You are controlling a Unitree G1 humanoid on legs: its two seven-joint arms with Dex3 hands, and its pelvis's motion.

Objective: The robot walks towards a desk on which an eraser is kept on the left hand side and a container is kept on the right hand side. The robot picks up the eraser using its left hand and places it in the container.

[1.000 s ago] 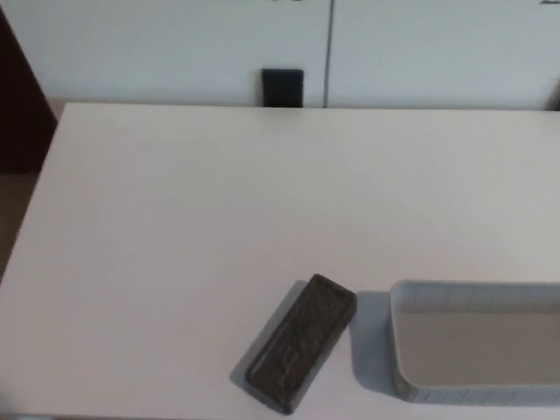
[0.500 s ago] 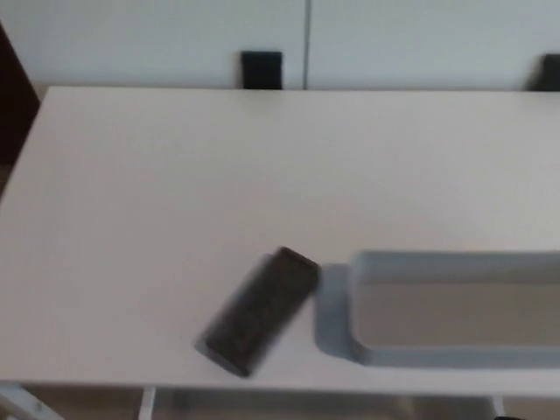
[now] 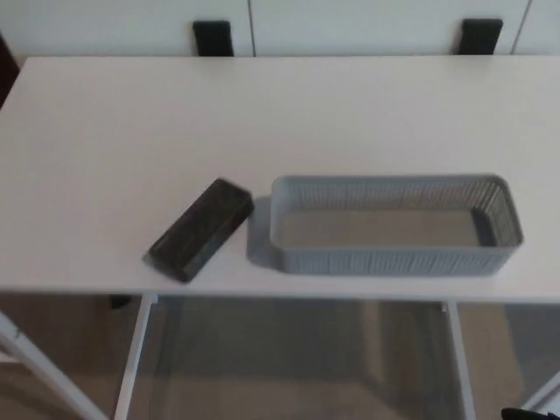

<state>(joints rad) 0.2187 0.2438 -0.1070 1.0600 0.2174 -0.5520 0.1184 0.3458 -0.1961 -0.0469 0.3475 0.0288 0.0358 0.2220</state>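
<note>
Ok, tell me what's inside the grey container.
Nothing visible: the grey container shows only its bare floor. The near wall hides a strip of that floor. The eraser lies outside, on the desk to its left.

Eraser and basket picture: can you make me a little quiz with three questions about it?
1. True or false: the eraser lies inside the grey container.
2. Which side of the container is the eraser on, the robot's left or right?
3. Pick one. The container holds: A) nothing B) a pen C) a cup.

Key: 1 false, it lies on the white desk. 2 left. 3 A.
</note>
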